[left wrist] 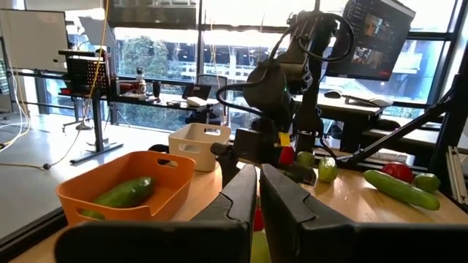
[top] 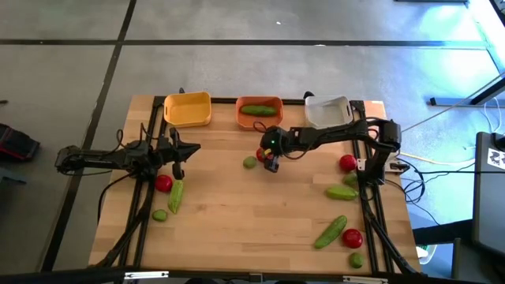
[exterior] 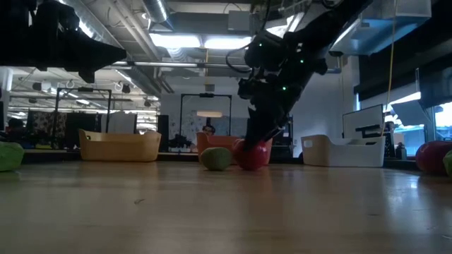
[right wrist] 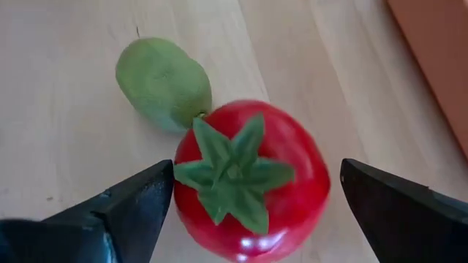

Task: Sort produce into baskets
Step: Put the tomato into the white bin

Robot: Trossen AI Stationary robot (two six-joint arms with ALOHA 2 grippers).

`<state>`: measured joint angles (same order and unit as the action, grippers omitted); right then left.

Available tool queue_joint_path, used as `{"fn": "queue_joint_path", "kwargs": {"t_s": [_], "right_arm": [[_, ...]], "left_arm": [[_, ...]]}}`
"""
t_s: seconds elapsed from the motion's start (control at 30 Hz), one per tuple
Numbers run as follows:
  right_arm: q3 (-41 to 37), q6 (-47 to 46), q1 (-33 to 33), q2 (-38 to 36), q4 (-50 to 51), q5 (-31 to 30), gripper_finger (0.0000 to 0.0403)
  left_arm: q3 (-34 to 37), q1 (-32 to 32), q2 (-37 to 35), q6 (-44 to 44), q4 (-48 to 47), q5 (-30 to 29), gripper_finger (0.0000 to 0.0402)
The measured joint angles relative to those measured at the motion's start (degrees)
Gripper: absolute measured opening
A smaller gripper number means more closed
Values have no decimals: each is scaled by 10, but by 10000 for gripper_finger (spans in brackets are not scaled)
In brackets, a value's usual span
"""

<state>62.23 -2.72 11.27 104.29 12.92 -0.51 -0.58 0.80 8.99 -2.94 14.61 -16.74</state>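
Tomato (top: 261, 155) mostly hidden under right tool (top: 270, 160)

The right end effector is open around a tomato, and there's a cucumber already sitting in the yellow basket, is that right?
Not quite. The cucumber lies in the orange basket, not the yellow basket, which looks empty in the high view. The rest holds: the right end effector stands open around a tomato.

Past the left gripper's (left wrist: 257, 191) closed fingers, an orange basket (left wrist: 110, 191) holds a cucumber (left wrist: 124, 193), a white basket (left wrist: 196, 143) sits behind it, and the other arm (left wrist: 281, 88) hangs over a tomato (left wrist: 287, 154).
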Motion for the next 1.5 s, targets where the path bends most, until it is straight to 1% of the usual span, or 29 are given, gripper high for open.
{"fn": "queue_joint_path", "kwargs": {"t_s": [0.13,0.2,0.3,0.47,0.57,0.63,0.8,0.9,1.03,1.23,1.33,1.4,1.5], "right_arm": [[0,2,0,0,-8,-5,380],[0,5,0,0,-14,-5,368],[0,14,0,0,-20,-6,332],[0,29,0,0,-28,-17,257],[0,30,0,0,-28,-18,235],[0,32,0,-1,-28,-18,234],[0,32,0,-16,-25,-20,245],[0,35,0,-30,-26,-32,244],[0,54,0,-59,-14,-68,243],[0,78,0,-124,20,-116,244],[0,93,0,-157,39,-150,244],[0,104,6,-178,58,-171,244],[0,106,24,-210,93,-186,245]], "left_arm": [[0,0,0,0,0,0,17],[0,0,0,0,0,0,17],[0,0,0,0,0,0,17],[0,0,0,-1,0,0,17],[0,0,0,-3,0,0,17],[0,0,0,-3,0,0,17],[0,0,0,-3,0,0,17],[0,0,0,-7,0,0,17],[0,0,0,-14,-1,0,17],[0,0,0,-14,-2,0,17],[0,0,0,-14,-2,0,17],[0,0,0,-14,-2,0,17],[0,0,0,-14,-2,0,17]]}}
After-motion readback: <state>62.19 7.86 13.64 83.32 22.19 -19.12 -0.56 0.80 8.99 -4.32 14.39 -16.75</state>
